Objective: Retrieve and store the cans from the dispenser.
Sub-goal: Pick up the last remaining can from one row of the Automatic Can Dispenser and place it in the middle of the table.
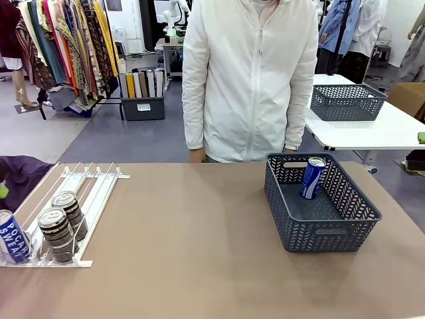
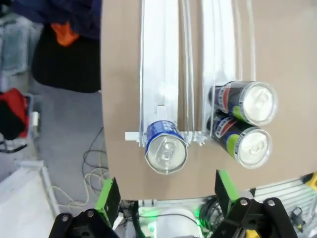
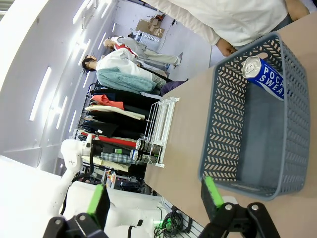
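Clothing racks [image 1: 66,46] and a white table [image 1: 372,129] bearing a second grey basket [image 1: 346,101] form the background. Tan counter [image 1: 199,252]: a person in a white zipped jacket [image 1: 249,80] stands at its far edge. Dark grey lattice basket [image 1: 322,236], on the counter's right half, holds the stored blue can [image 1: 313,177], which leans against the far wall; its white lettering is partly legible. White wire-rail dispenser [image 1: 93,183], at the counter's left edge, carries three cans at its near stoppers. The racked blue can [image 1: 12,236], reading "POCARI SWEAT", occupies one lane. Two dark banded cans [image 1: 58,232] sit one behind the other in a neighbouring lane. Left pincer [image 2: 167,178]: fingers wide apart, empty, above the dispenser's stopper end. Right pincer [image 3: 154,186]: fingers apart, empty, near the lattice basket.
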Available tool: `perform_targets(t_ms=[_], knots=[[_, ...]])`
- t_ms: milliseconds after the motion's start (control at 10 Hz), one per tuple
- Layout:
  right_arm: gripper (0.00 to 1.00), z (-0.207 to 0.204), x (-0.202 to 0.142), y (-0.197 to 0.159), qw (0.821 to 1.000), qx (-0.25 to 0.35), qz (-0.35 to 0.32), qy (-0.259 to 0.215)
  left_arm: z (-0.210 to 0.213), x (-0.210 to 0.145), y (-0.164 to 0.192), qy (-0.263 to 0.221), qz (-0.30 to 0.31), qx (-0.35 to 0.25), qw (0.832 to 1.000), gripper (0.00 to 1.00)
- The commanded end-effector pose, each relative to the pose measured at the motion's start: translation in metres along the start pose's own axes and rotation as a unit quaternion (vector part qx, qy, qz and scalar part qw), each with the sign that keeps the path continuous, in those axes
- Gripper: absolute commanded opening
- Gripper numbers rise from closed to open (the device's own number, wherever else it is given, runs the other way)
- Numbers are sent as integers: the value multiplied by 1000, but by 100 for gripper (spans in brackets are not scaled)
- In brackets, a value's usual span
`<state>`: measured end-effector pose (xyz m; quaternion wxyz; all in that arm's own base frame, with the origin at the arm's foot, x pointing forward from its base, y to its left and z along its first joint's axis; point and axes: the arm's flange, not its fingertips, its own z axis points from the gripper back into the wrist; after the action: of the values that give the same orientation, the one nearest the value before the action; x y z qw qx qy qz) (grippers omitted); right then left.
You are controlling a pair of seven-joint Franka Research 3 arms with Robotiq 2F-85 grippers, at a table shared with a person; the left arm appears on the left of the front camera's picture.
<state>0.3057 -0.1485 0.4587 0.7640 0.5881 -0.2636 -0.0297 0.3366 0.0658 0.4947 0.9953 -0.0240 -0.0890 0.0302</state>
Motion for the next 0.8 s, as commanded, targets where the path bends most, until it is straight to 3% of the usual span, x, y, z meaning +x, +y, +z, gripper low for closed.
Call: perform_targets(t_ms=[0,200,700], knots=[[100,-2,4,4,1000,11,2,-9,-27,-1,-4,13,32,14,999,100],[100,-2,4,4,1000,11,2,-9,-54,-4,0,24,60,23,998,100],[100,-2,4,4,1000,11,2,-9,-103,-8,0,65,62,37,995,100]])
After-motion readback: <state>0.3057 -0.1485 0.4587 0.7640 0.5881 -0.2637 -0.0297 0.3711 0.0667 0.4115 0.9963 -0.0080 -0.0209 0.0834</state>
